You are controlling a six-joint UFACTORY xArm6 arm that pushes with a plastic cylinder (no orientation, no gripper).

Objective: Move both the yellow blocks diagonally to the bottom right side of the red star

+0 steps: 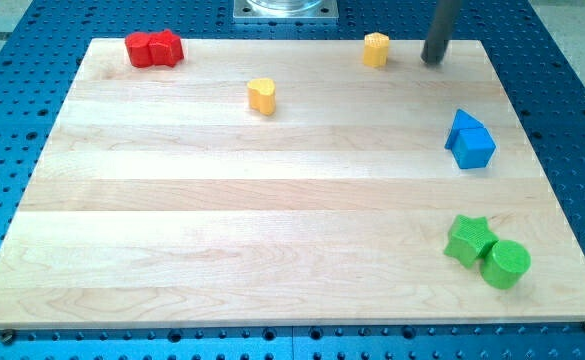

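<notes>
Two red blocks point(153, 48) stand touching at the board's top left; which one is the star I cannot make out. A yellow heart-like block point(262, 95) sits to their lower right, well apart. A second yellow block point(375, 48), hexagon-like, sits near the top edge right of the middle. My tip point(433, 58) is near the top right, to the right of that second yellow block with a gap between them, touching no block.
Two blue blocks lie touching at the right side. A green star point(469, 240) and a green cylinder point(506, 264) touch at the lower right. The wooden board point(272, 240) lies on a blue perforated table.
</notes>
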